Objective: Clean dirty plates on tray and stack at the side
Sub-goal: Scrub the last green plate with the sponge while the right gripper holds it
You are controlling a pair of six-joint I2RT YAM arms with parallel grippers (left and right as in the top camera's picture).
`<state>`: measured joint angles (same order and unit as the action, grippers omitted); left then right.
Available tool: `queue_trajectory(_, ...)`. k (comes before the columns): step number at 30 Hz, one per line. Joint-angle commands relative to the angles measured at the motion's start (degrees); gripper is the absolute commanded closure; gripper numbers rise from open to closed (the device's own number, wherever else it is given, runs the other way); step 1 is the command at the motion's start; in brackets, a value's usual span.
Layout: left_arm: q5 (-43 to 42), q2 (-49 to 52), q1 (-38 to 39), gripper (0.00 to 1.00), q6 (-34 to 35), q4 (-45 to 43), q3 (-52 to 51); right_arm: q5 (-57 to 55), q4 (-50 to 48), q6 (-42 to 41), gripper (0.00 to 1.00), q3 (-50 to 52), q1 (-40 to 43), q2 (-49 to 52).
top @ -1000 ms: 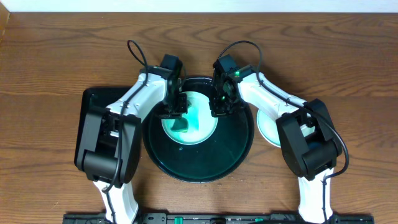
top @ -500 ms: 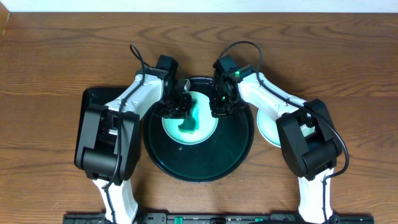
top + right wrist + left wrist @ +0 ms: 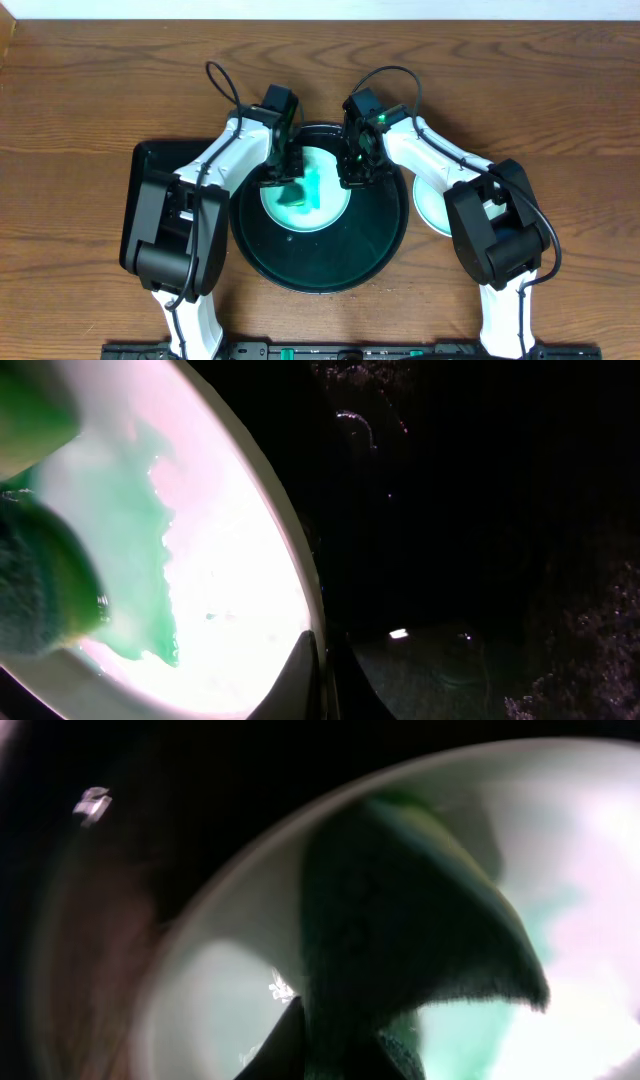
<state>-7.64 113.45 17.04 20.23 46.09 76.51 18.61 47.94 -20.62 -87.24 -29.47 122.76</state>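
Note:
A white plate [image 3: 322,205] with a green smear [image 3: 318,183] lies in the far half of the round black tray [image 3: 320,265]. My left gripper [image 3: 283,180] is shut on a dark green sponge [image 3: 296,193] that is pressed onto the plate's left part. In the left wrist view the sponge [image 3: 400,920] fills the space between the jaws of the left gripper [image 3: 340,1055] over the plate [image 3: 215,1005]. My right gripper [image 3: 352,177] is shut on the plate's right rim. In the right wrist view that rim [image 3: 300,595] runs into the right gripper [image 3: 324,685].
A turquoise plate [image 3: 428,208] sits on the table just right of the tray, partly under the right arm. A black rectangular tray [image 3: 150,160] lies at the left, mostly covered by the left arm. The wood table [image 3: 90,90] stretches around both.
The left gripper has rubbed the sponge back and forth over the plate's left part, and the green smear has changed shape. The right gripper has held still on the rim.

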Motion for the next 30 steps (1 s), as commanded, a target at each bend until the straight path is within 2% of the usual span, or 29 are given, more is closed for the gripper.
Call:
queue_trajectory(1, 14.64, 2.03, -1.7, 0.93, 5.57, 3.93, -1.36, -1.16, 0.2, -0.42, 0.99, 0.48, 0.57, 0.92)
queue_trajectory(3, 12.66, 2.03, -1.55, 0.93, 5.14, 5.22, -1.36, -1.16, 0.22, -0.39, 0.99, 0.48, 0.57, 1.03)
queue_trajectory(5, 8.02, 2.03, -1.49, 0.93, 1.88, 5.92, -1.36, -1.16, 0.31, -0.39, 0.99, 0.48, 0.66, 1.03)
queue_trajectory(12, -19.37, 1.99, -1.49, 0.93, -16.48, 4.76, -1.36, -1.11, 0.35, -0.39, 0.99, 0.48, 0.68, 1.03)
queue_trajectory(17, -26.32, 1.79, -1.95, 0.93, -18.08, 0.74, -1.25, -1.11, 0.44, -0.37, 0.99, 0.48, 0.68, 1.03)
queue_trajectory(21, -26.08, 1.73, -3.56, 0.93, -18.03, -1.03, 0.35, -0.96, 0.42, -0.37, 0.99, 0.48, 0.68, 1.03)
queue_trajectory(23, -23.39, 1.73, -4.76, 0.93, -17.16, -0.74, 1.97, -0.96, 0.44, -0.37, 0.99, 0.48, 0.68, 1.03)
queue_trajectory(26, -11.52, 1.09, -7.3, 0.93, -12.11, 1.68, 5.86, -0.96, 0.46, -0.37, 0.99, 0.48, 0.68, 1.03)
queue_trajectory(30, -1.33, -1.22, -9.53, 0.93, -10.93, 5.79, 9.22, -0.96, 0.48, -0.37, 0.99, 0.48, 0.66, 1.03)
